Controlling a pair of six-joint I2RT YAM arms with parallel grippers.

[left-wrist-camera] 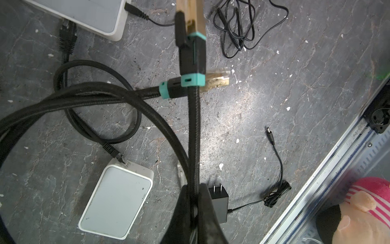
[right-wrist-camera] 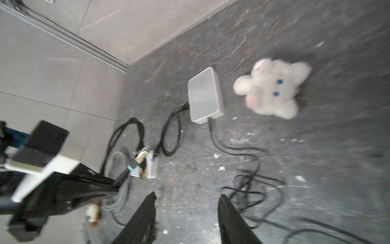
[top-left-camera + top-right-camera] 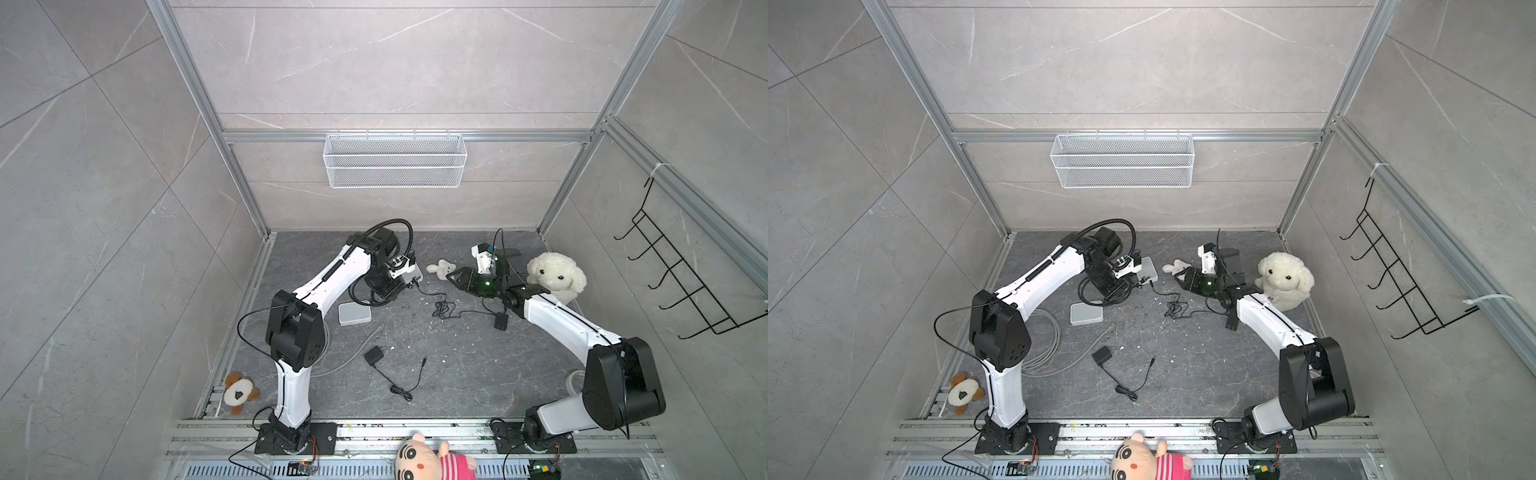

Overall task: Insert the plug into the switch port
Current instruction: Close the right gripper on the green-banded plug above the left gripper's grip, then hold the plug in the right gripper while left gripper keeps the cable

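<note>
Left tool (image 1: 193, 194) clamped on black braided cable (image 1: 193, 131) — its teal-banded black plug with clear gold tip (image 1: 192, 52) juts straight ahead, above the dark stone counter (image 1: 285, 101). Flat white switch box (image 1: 88, 17) sits just aside of the tip, off-axis — likely needs a sideways swing. Right tool (image 2: 187, 196) apart, empty, farther off.

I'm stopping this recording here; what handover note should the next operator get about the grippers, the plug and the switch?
Left gripper: shut on the braided cable, its teal-banded connector held above the floor.
Right gripper: open, empty, hovering near the far switch.
Done: the thin cord's plug looks seated in that switch.
Left: the held plug still has to go into the switch port. A second switch sits nearer the bases; a loose barrel plug lies on the floor.
</note>
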